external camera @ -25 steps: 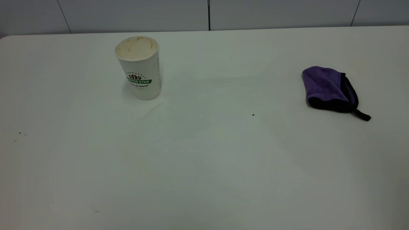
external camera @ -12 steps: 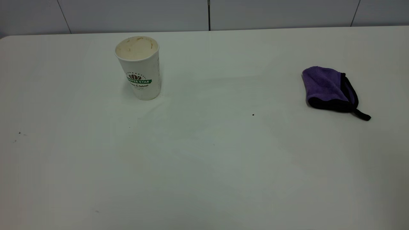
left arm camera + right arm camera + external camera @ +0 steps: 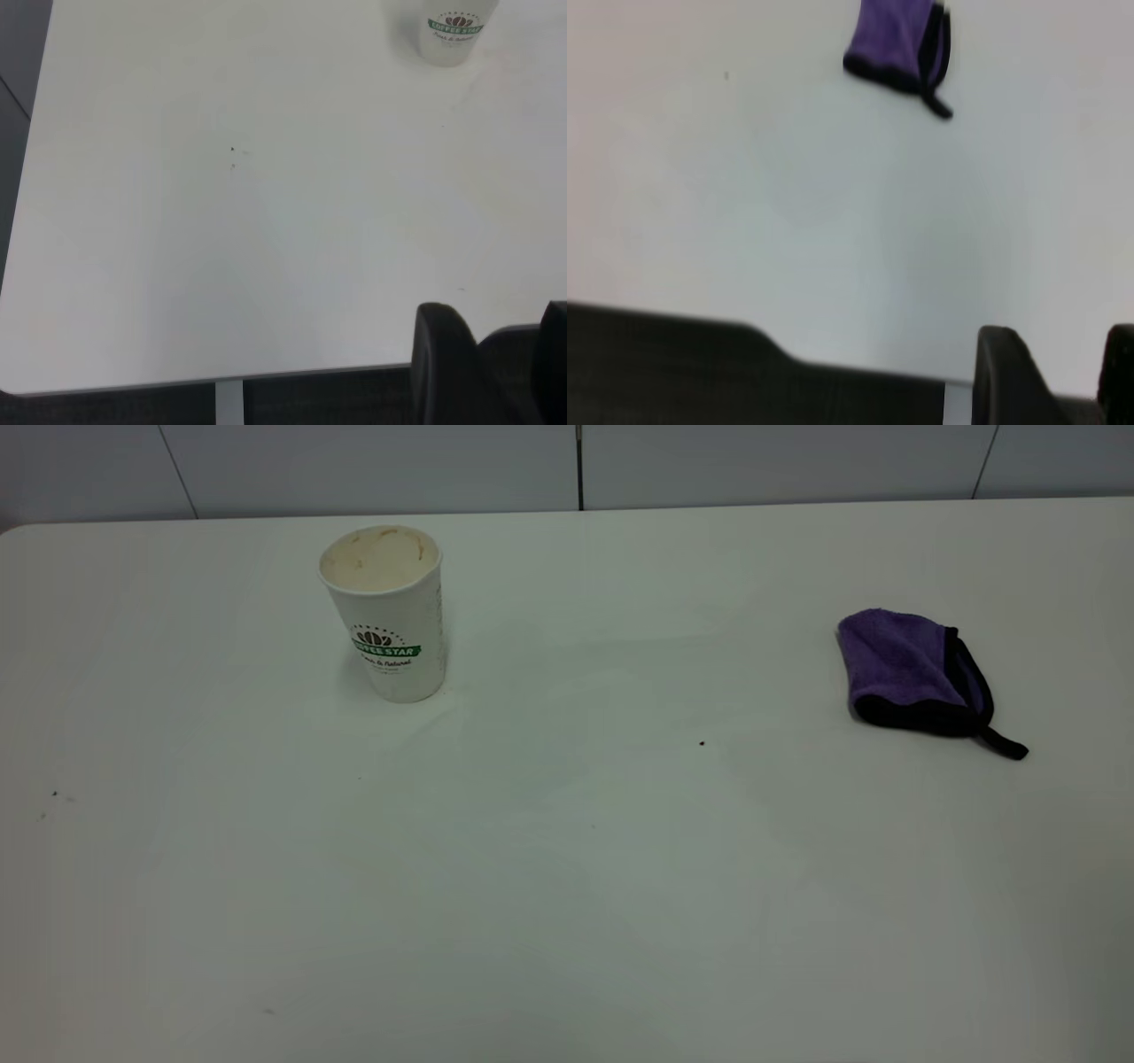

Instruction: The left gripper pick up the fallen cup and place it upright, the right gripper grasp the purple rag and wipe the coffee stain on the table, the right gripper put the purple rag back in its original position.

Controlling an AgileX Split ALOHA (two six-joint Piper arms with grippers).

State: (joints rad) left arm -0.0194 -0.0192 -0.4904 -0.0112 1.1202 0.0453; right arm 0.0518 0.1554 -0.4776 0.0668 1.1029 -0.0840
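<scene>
Cup [image 3: 385, 611] stands upright, rag [image 3: 912, 671] well to its right on the tabletop [image 3: 567, 886]; no stain shows. Both end effectors [image 3: 492, 367] [image 3: 1054, 376] sit apart at the near edge. We risk toppling the cup only if an arm sweeps back.

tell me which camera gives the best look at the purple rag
The exterior view: the purple rag lies whole on the table, its black edging and loop tail clear. The right wrist view shows it too, farther off and cut by the picture's edge. The left wrist view does not show it at all.
</scene>
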